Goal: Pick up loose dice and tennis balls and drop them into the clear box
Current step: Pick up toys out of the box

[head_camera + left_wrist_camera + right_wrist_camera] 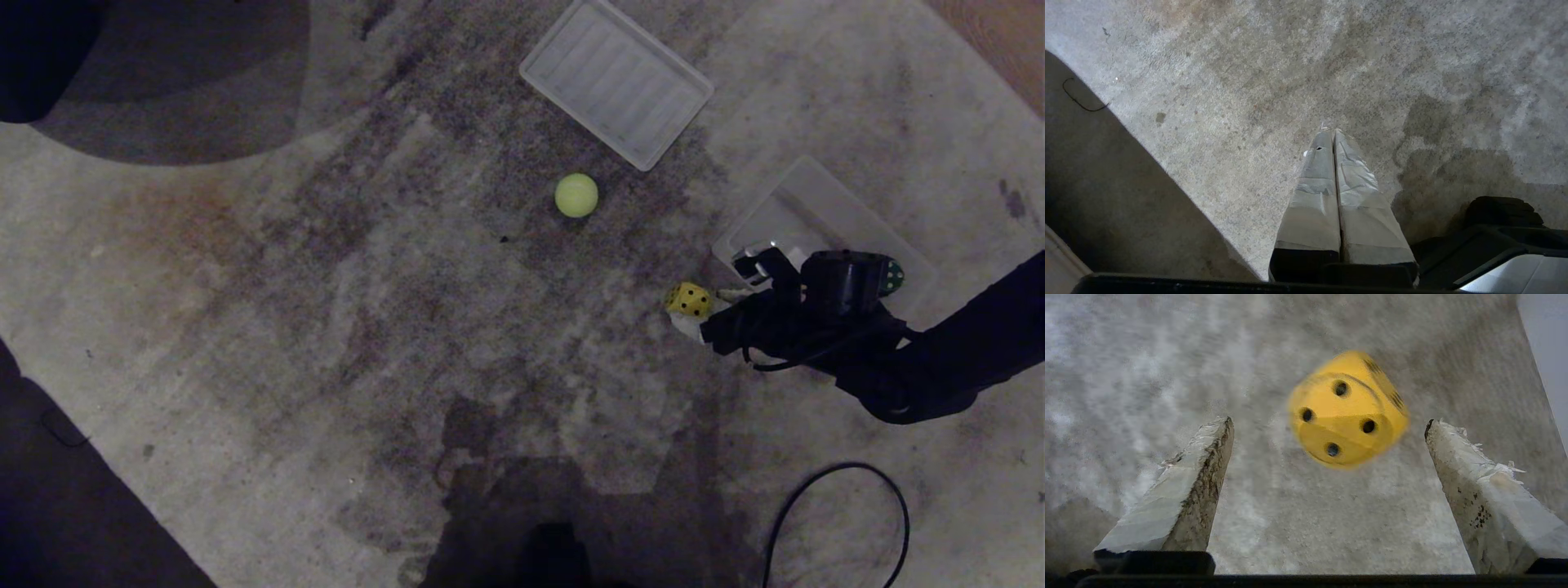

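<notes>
The carpet [326,327] reads as a matt, short-napped cloth, mottled grey and blotchy, and on it the yellow die [690,300] looks like smooth, satiny plastic beside the fuzzy felt of the tennis ball [576,195]. Near the carpet's far edge the flat tray [616,82] is ribbed, frosted plastic, while the clear box [816,204] is smooth see-through plastic (faintly glossy at its rim). The right gripper [1327,428] has fingers [1184,498] wrapped in crinkled, frayed grey tape, as does the left gripper [1333,132], and the right arm [939,359] is matt black.
</notes>
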`<state>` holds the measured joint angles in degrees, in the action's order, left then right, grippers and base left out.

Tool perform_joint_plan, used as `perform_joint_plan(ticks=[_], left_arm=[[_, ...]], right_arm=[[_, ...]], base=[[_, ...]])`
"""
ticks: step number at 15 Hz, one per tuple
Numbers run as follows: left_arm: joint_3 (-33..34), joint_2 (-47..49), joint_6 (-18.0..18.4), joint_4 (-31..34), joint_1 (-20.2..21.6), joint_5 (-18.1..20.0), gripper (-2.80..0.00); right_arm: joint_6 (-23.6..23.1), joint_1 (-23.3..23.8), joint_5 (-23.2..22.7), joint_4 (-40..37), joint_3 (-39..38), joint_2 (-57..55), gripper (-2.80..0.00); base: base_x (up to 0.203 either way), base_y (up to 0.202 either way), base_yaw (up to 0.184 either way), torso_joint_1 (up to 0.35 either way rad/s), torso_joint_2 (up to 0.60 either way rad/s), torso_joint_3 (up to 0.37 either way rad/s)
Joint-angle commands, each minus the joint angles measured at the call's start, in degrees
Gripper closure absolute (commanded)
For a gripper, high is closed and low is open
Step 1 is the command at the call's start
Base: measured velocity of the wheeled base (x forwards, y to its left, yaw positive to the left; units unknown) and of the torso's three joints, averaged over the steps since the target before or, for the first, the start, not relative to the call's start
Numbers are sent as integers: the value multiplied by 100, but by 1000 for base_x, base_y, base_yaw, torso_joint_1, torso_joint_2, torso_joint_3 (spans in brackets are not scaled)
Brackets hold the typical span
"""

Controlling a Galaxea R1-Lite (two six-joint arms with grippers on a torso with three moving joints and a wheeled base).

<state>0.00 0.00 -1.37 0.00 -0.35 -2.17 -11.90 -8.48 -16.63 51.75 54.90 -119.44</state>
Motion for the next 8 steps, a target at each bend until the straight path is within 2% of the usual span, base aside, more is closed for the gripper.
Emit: perform_joint_plan(ticks=[1, 4, 8], left_arm=[[9, 9, -4, 0, 0, -3, 0], [9, 9, -4, 0, 0, -3, 0], [9, 9, -4, 0, 0, -3, 0]], right_arm=[[96, -30, -44, 36, 62, -174, -280], [150, -38, -340, 336, 133, -320, -280], [109, -39, -385, 669, 232, -580, -280]], base=[[0, 0, 0, 0, 0, 0], [0, 0, 0, 0, 0, 0], [0, 0, 0, 0, 0, 0]])
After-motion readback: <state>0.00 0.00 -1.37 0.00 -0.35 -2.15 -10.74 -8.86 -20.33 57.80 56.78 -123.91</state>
